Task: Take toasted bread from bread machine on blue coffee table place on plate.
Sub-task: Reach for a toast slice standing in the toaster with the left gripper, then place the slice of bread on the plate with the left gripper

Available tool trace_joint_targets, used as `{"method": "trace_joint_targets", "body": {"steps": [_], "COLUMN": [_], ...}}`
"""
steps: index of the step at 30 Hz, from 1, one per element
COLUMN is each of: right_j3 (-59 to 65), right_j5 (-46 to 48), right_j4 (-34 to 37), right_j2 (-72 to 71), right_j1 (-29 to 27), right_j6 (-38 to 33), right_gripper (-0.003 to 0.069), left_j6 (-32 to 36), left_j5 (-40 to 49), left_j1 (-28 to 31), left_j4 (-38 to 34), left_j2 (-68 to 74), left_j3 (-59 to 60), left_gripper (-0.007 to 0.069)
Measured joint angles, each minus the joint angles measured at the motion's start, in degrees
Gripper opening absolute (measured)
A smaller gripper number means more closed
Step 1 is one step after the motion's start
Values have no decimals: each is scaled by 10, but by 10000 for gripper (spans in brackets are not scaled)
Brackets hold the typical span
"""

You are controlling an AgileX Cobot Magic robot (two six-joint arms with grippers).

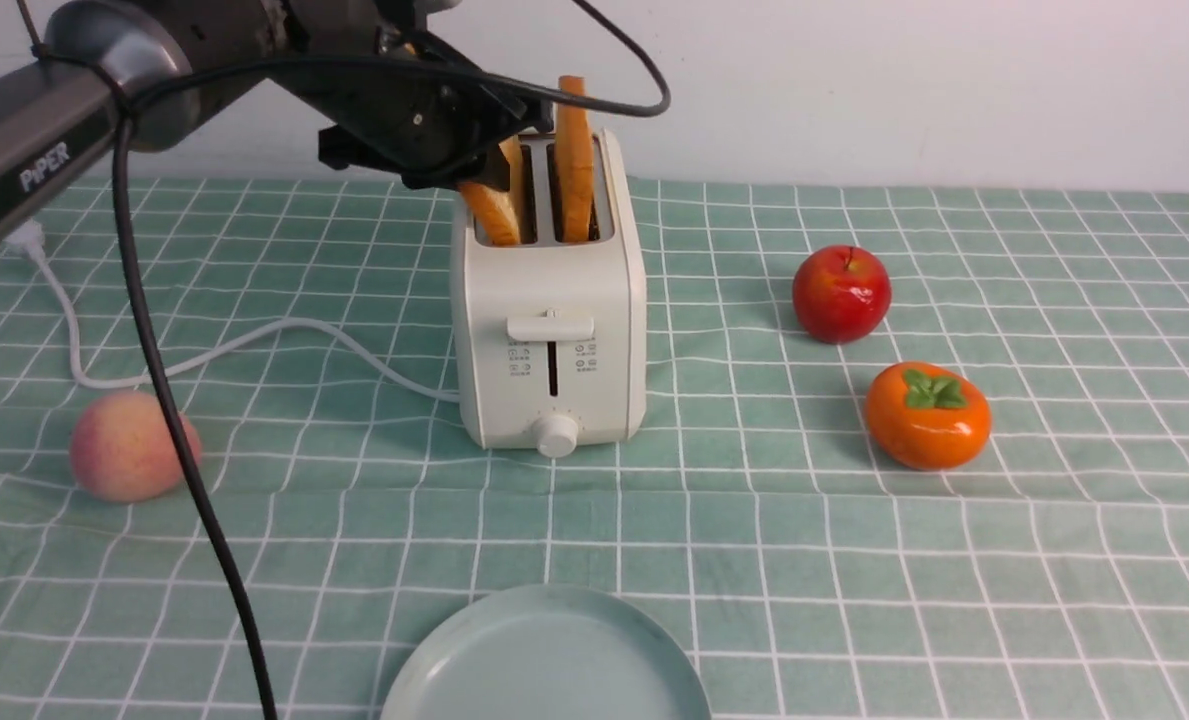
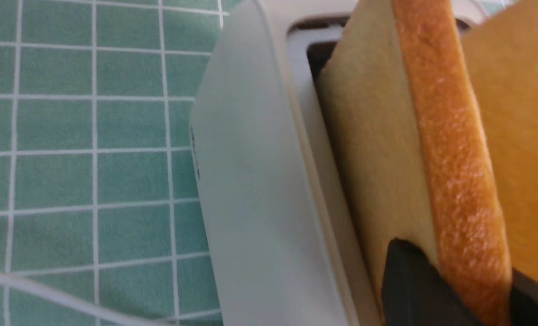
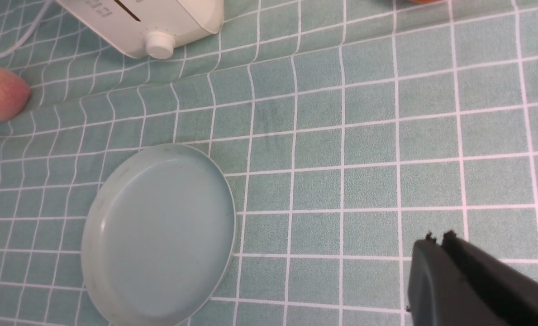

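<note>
The cream-white bread machine (image 1: 552,330) stands mid-table on the mint grid cloth of the coffee table (image 1: 754,520). Two slices of toasted bread stick up from its slots. The right slice (image 1: 574,160) stands upright. The left slice (image 1: 494,212) tilts leftward, its lower part still in the slot. My left gripper (image 1: 502,165) is shut on this slice; in the left wrist view its black fingers (image 2: 413,290) clamp the orange crust edge (image 2: 449,158). The empty plate (image 1: 544,660) lies at the front edge. My right gripper (image 3: 438,237) is shut and empty over the cloth, right of the plate (image 3: 160,235).
A red apple (image 1: 841,293) and an orange persimmon (image 1: 927,415) lie right of the toaster. A peach (image 1: 129,445) lies at front left. The white power cord (image 1: 254,340) runs left from the toaster. My left arm's black cable (image 1: 184,450) hangs down at the left.
</note>
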Motion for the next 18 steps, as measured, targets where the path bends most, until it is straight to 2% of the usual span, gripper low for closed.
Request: {"method": "trace_joint_targets", "body": {"steps": [3,11,15,18], "right_j3": [0,0,0,0], "right_j5": [2,3,4,10], "right_j4": [0,0,0,0], "right_j2": [0,0,0,0], "right_j1": [0,0,0,0], "right_j6": [0,-8,-10,-10], "right_gripper": [27,33,33,33], "left_j6": [-1,25,61,104], "left_j5": [33,233,247,247], "left_j1": [-1,0,0,0], "left_j4": [14,-9,-76,-153], "left_j2": [-50,-185,-212,-238], "left_j3": [-6,-9,92,220], "left_gripper": [81,81,81,81]}}
